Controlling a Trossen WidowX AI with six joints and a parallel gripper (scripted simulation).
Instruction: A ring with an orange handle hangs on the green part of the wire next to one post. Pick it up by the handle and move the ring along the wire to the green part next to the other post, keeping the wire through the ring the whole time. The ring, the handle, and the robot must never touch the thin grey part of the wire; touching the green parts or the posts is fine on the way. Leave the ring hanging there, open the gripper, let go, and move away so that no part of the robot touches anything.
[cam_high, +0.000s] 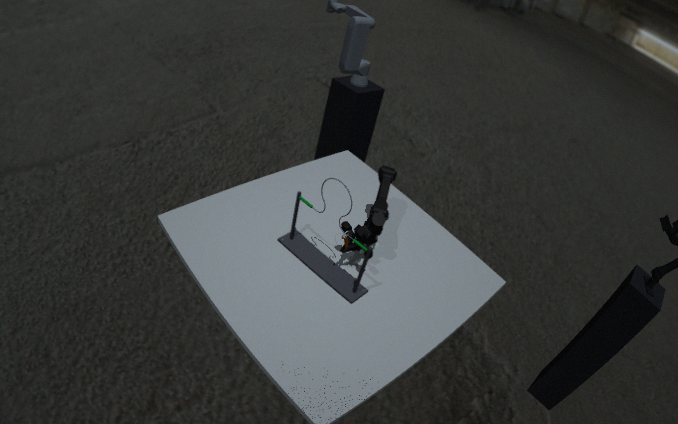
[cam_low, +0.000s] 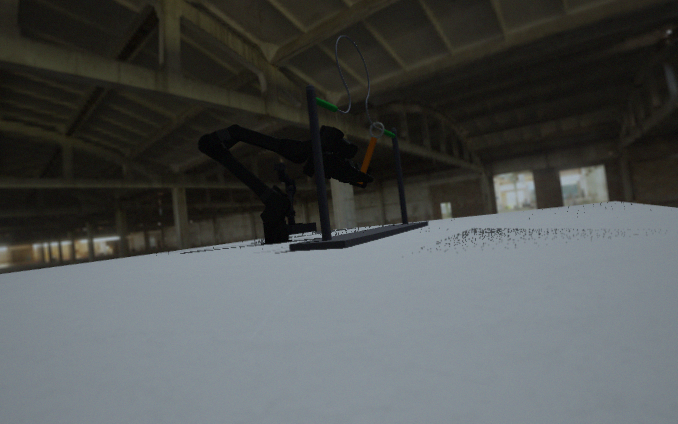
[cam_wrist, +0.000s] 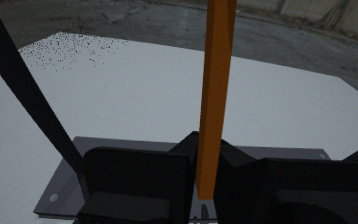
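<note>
The orange handle (cam_high: 347, 242) (cam_low: 369, 154) (cam_wrist: 216, 100) slopes up from my gripper (cam_low: 364, 181) (cam_wrist: 201, 137), which is shut on its lower end. The small pale ring (cam_low: 371, 132) at its top is around the wire's lower end, beside the green part (cam_high: 360, 245) (cam_low: 389, 134) at one post (cam_high: 363, 270) (cam_low: 399, 180). Whether the ring touches the wire is too small to tell. The thin grey wire (cam_high: 331, 178) (cam_low: 368, 82) rises in a tall loop, then dips to the other green part (cam_high: 306, 202) (cam_low: 326, 104) at the other post (cam_high: 295, 217) (cam_low: 318, 165). The wrist view does not show the ring.
The dark base bar (cam_high: 320, 267) (cam_low: 370, 236) joins both posts on the white table (cam_high: 250, 280) (cam_low: 300, 325). My arm (cam_high: 382, 195) (cam_low: 245, 175) reaches in from behind the stand. In the wrist view a post (cam_wrist: 40, 107) stands at the left. Other arms stand on pedestals beyond the table.
</note>
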